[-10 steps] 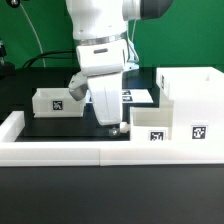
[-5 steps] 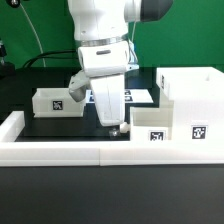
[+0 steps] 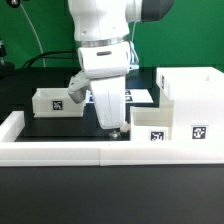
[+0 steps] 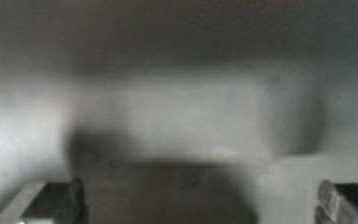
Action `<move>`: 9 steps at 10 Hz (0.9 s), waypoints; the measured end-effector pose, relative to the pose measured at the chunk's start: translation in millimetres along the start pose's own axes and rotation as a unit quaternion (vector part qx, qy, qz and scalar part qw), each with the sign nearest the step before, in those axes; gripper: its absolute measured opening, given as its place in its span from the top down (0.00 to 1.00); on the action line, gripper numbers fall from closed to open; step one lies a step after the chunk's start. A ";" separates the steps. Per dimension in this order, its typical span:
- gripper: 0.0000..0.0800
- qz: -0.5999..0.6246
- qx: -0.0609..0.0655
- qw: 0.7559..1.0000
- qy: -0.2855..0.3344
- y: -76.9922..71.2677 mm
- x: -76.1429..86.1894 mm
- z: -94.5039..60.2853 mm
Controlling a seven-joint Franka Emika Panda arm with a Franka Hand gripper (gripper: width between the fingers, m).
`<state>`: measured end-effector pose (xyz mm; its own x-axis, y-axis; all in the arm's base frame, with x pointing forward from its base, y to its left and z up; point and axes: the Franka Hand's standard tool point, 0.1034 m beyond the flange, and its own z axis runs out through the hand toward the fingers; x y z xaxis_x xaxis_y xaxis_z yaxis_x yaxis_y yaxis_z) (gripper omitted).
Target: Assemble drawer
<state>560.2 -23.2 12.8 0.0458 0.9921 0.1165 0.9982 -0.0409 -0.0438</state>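
Observation:
My gripper hangs low over the black table, right beside the left wall of a small white tray with a tag on its front. That tray stands against the tall white casing at the exterior view's right. A second small tray stands at the left. In the wrist view the gripper is open, with its dark fingertips far apart. Between them is only a blurred white surface and a dark shadow. I cannot tell whether a finger touches the tray.
The long low white border wall runs along the front and turns back at the left. The marker board lies flat behind the arm. Cables hang at the back left.
The gripper has barely moved. The trays and casing have not visibly moved.

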 end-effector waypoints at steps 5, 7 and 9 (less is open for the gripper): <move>0.19 0.035 -0.001 0.999 -0.001 -0.5 12.9 -2.5; 0.19 0.036 0.000 0.999 0.000 -0.9 11.8 -1.0; 0.19 0.036 0.000 0.999 0.000 -1.0 11.7 -0.9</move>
<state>559.8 -11.7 15.1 0.1167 0.9868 0.1127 0.9924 -0.1114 -0.0521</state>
